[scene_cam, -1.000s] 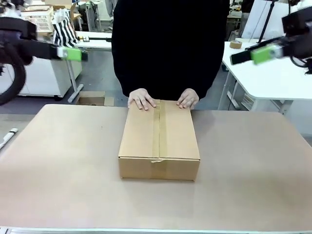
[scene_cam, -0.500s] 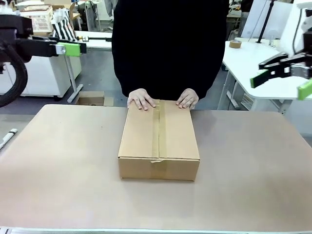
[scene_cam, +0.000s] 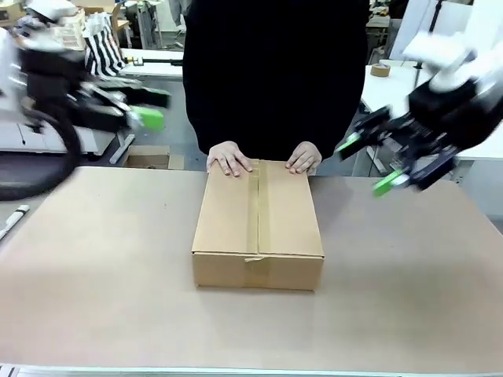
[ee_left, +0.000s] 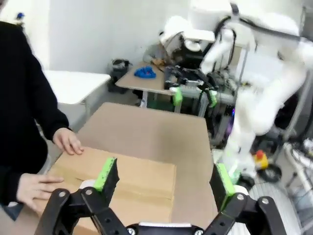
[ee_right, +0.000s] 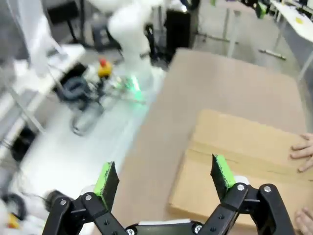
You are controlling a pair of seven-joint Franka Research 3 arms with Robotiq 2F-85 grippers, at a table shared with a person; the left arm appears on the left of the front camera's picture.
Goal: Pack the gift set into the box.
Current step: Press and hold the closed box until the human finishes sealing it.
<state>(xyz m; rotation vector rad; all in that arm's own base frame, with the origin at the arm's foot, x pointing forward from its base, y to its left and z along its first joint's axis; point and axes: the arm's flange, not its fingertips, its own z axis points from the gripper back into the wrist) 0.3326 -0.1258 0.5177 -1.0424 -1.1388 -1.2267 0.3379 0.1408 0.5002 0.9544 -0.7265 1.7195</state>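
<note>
Taped corrugated carton (scene_cam: 258,224) mid-table, person's hands (scene_cam: 229,160) on far edge; stiff, probably light, too wide to pinch, so lift flaps at seam; left gripper (scene_cam: 141,110) and right gripper (scene_cam: 369,161) both spread, empty.

No readable text, labels, brands or numbers in any view, the box (scene_cam: 258,221) plain brown with only a tape strip (scene_cam: 253,212) along its top seam, background items too blurred to read
</note>
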